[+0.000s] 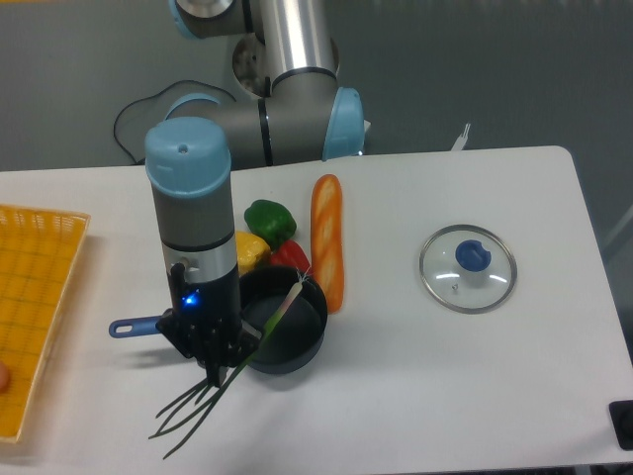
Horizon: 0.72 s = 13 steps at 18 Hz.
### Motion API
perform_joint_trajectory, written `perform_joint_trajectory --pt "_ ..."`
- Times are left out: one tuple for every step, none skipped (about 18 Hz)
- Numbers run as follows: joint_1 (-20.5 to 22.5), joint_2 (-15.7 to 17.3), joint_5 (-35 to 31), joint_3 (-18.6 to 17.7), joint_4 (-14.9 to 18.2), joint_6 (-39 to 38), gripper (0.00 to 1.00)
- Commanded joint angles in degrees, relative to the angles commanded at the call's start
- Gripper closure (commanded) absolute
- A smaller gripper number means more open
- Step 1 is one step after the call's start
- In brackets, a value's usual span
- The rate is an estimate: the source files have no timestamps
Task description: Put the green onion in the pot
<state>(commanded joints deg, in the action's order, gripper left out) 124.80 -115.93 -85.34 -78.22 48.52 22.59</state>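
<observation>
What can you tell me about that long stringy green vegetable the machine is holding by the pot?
It is a green onion, a thin stalk lying slanted. Its pale whitish-green end rests over the dark pot, near the far rim. Its dark green leaves splay out like strings past the near rim, hanging over the white table. The gripper appears to pinch it about midway, beside the pot's blue handle. It looks fresh and limp.

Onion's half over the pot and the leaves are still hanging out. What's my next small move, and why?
Probably shift the pincer a little to the front left before releasing. Only the green onion's pale end lies across the rim; the dark leaves hang above the table in front, so letting go here might tip it out.
</observation>
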Motion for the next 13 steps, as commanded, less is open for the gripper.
perform_joint_trajectory --pt "-0.09 -0.18 0.0 0.09 0.0 0.0 0.96" --pt "-0.09 -0.35 0.0 0.09 0.0 0.09 0.96" --pt "-0.09 -0.62 0.0 0.09 0.0 0.09 0.96" --pt "-0.35 -0.79 0.0 0.09 -0.09 0.09 0.96" --pt "-0.7 -1.05 0.0 0.09 -0.09 0.17 0.96" --pt "-0.7 -1.49 0.0 0.09 -0.09 0.18 0.96" --pt "-0.79 -1.67 0.0 0.09 -0.09 0.18 0.96" --pt "-0.88 -2.02 0.0 0.09 -0.09 0.18 0.96" --pt "-0.88 -2.29 0.0 0.09 -0.09 0.18 0.96" --pt "-0.88 -2.37 0.0 0.09 -0.09 0.26 0.96" --pt "-0.88 -2.46 0.0 0.17 -0.09 0.26 0.96" --pt "-0.88 -2.55 0.0 0.18 -0.09 0.26 0.96" --pt "-0.88 -2.55 0.0 0.18 -0.09 0.26 0.96"
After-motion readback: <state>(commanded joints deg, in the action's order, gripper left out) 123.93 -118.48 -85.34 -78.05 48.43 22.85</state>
